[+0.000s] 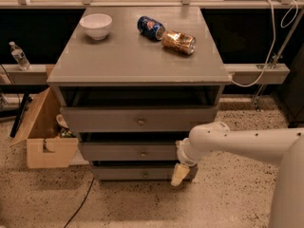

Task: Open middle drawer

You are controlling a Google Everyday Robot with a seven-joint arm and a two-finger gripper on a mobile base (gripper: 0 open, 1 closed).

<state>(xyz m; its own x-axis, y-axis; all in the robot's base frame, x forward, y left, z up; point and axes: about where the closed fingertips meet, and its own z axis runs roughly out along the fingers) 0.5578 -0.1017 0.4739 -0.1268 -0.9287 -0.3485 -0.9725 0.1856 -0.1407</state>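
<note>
The grey cabinet (137, 56) has three flat drawer fronts stacked under its top. The middle drawer (114, 152) has a small round brass knob (143, 154) at its centre and stands a little out from the cabinet, like the taller top drawer (95, 119) above it. The slim bottom drawer (128, 173) is below. My white arm (237, 141) reaches in from the right. My gripper (179, 174), cream-coloured, points down in front of the right end of the bottom drawer, just below the right end of the middle drawer and right of its knob.
On the cabinet top are a white bowl (96, 25), a blue can (151, 27) and a brown can (178, 42), both lying down. An open cardboard box (45, 132) stands on the floor at the left. A water bottle (19, 56) stands on a ledge at far left. A cable (266, 65) hangs at right.
</note>
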